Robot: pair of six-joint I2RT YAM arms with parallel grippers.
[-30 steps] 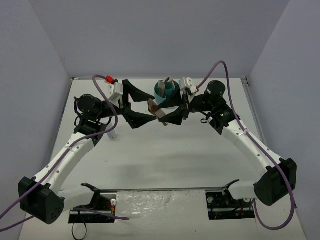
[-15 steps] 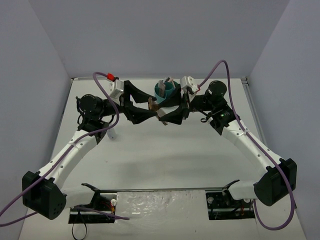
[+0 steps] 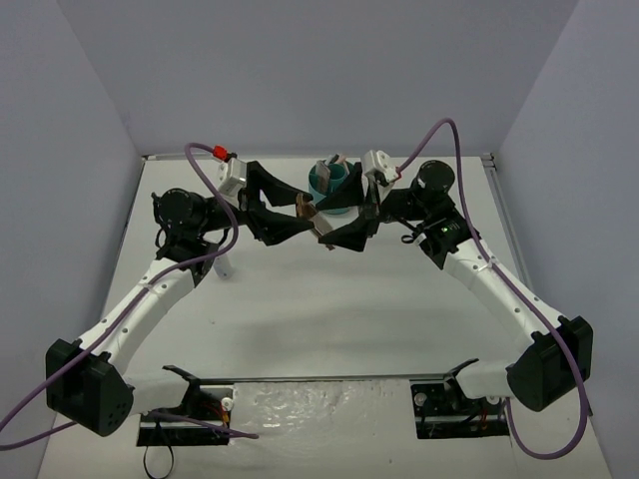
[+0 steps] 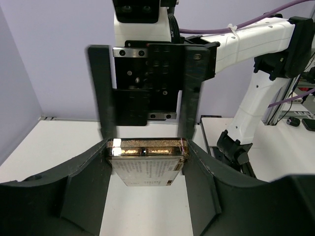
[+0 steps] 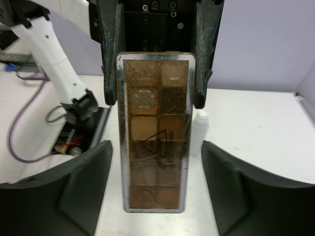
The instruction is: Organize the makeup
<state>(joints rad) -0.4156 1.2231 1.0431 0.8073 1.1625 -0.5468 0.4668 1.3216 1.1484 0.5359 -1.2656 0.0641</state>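
A long brown eyeshadow palette (image 5: pixel 153 98) hangs above the table between my two grippers, just in front of the teal cup (image 3: pixel 329 182). In the left wrist view my left gripper (image 4: pixel 146 148) is shut on one end of the palette (image 4: pixel 145 167), a finger pressed to each long edge. My right gripper (image 5: pixel 155 146) is open around the other end, with a gap on both sides. From above, the left gripper (image 3: pixel 303 211) and the right gripper (image 3: pixel 331 226) meet tip to tip. A white bottle (image 5: pixel 199 132) stands on the table below.
The teal cup holds another palette and some sticks (image 3: pixel 330 164) standing upright. The white bottle (image 3: pixel 224 267) stands beside the left forearm. Pale walls close off the table at the back and on both sides.
My left gripper has moved in and closed its jaws onto the palette's end. The right gripper's jaws have widened off the palette's edges. Both arms otherwise hold their place.
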